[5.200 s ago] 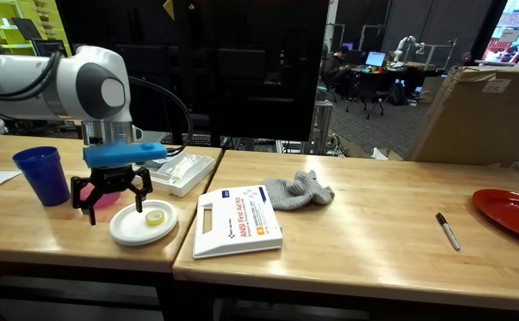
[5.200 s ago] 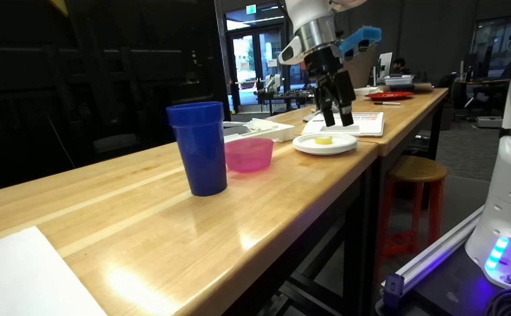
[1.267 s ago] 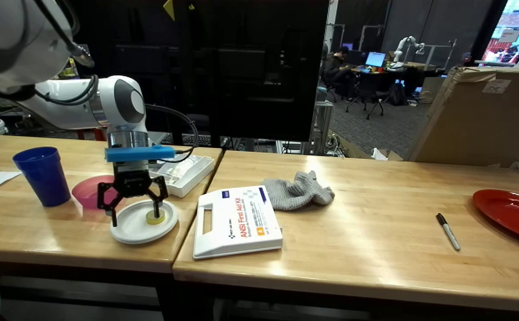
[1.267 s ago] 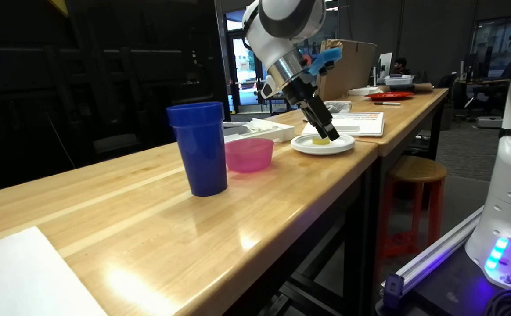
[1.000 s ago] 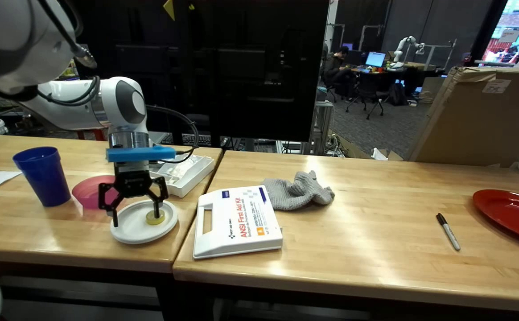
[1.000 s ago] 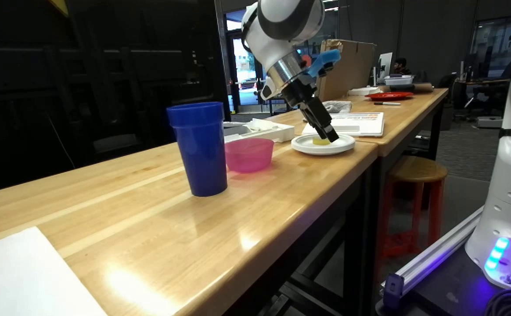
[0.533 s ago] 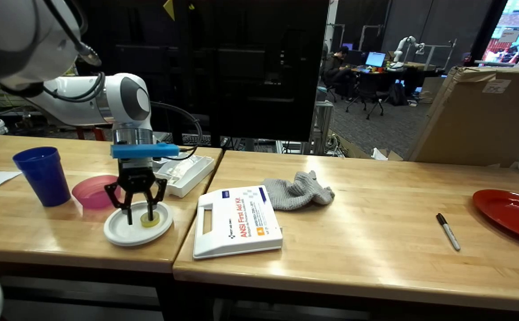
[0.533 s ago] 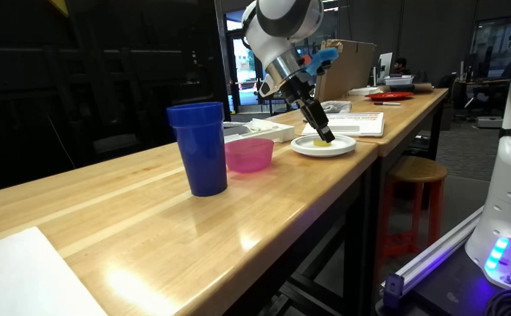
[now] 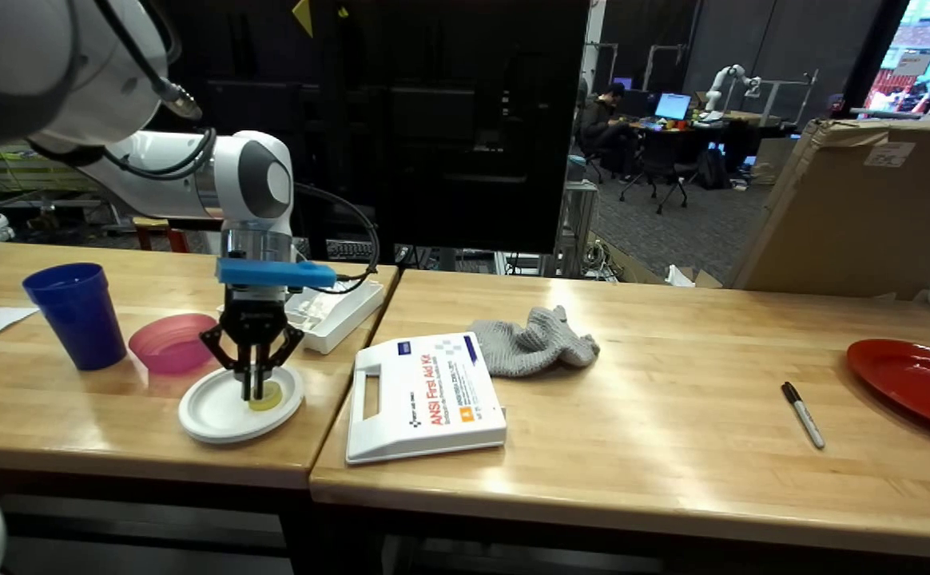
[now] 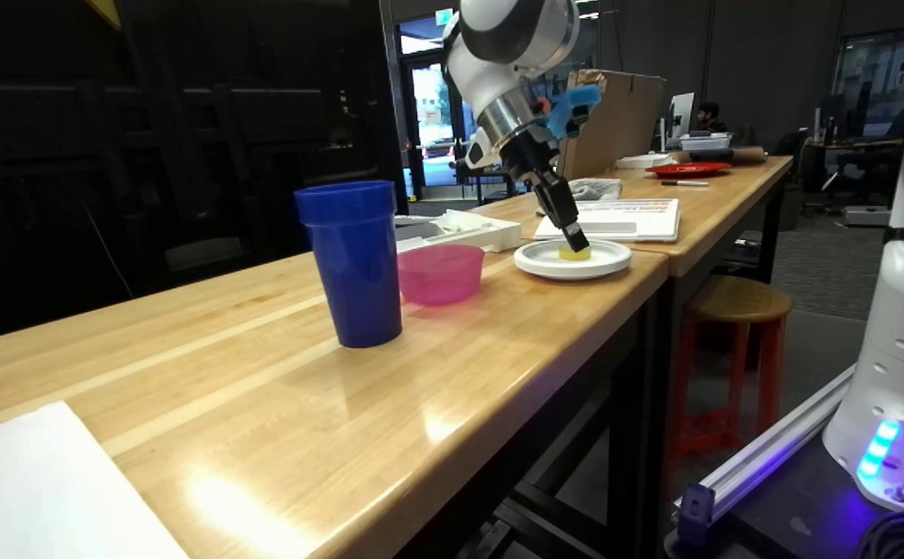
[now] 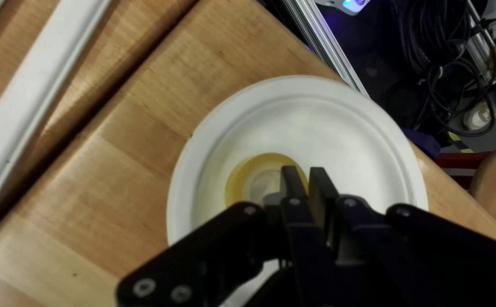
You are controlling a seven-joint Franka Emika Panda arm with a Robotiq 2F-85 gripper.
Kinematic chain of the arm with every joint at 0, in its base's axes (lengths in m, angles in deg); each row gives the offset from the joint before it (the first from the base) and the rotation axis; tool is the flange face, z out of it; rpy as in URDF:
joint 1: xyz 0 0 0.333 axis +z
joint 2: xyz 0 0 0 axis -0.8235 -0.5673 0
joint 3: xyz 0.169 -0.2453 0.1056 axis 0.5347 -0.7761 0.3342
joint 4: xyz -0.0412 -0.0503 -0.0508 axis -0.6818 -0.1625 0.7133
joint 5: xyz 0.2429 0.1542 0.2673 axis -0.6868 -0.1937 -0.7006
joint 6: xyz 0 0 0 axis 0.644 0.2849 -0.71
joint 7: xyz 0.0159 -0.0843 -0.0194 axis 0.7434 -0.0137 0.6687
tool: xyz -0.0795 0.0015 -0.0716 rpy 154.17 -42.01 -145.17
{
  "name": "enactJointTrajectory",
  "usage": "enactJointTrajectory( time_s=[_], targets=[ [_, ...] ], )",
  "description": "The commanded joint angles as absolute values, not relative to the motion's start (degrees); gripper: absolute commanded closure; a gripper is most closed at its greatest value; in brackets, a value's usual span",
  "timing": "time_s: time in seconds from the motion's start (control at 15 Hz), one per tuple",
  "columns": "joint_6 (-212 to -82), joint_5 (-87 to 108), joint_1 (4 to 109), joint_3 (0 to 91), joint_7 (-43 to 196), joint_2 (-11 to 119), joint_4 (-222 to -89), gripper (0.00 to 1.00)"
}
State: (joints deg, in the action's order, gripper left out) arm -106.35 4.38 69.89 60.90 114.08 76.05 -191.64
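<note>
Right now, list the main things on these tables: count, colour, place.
plate: one or stacked, unclear; white; on the table
tape roll: one, yellow, on plate
bowl: one, pink, by plate
cup: one, blue, by bowl
paper: one, white, past cup
tray: one, white, near plate
first-aid kit: one, white, on the adjoining table
cloth: one, grey, by kit
dish: one, red, same table
marker: one, grey-black, near dish
arm: one, white, over plate
pincer: one, black, closed on tape roll
</note>
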Motion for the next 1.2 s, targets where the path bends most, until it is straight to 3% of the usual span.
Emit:
enactJointTrajectory(
  time_s=[0.0, 0.07, 0.13, 0.2, 0.4, 0.47, 0.6, 0.8, 1.13],
  targets=[
    [-105.89, 2.40, 69.43, 60.43, 115.48, 76.34, -191.28, 0.97],
    [-105.77, 2.23, 69.31, 60.38, 115.50, 76.31, -191.22, 0.97],
    [-105.68, 2.19, 69.23, 60.38, 115.17, 76.33, -191.20, 0.65],
    [-105.59, 2.34, 69.15, 60.39, 114.61, 76.27, -191.16, 0.64],
    [-105.43, 2.65, 69.01, 60.43, 113.46, 75.94, -190.88, 0.49],
    [-105.35, 2.62, 68.94, 60.38, 113.42, 75.96, -190.81, 0.87],
    [-105.28, 2.51, 68.73, 60.21, 113.49, 75.94, -190.71, 0.87],
    [-105.19, 1.72, 68.29, 59.62, 113.88, 76.03, -190.69, 1.00],
    [-105.32, 1.58, 67.45, 58.86, 113.55, 76.23, -190.76, 1.00]
  ],
)
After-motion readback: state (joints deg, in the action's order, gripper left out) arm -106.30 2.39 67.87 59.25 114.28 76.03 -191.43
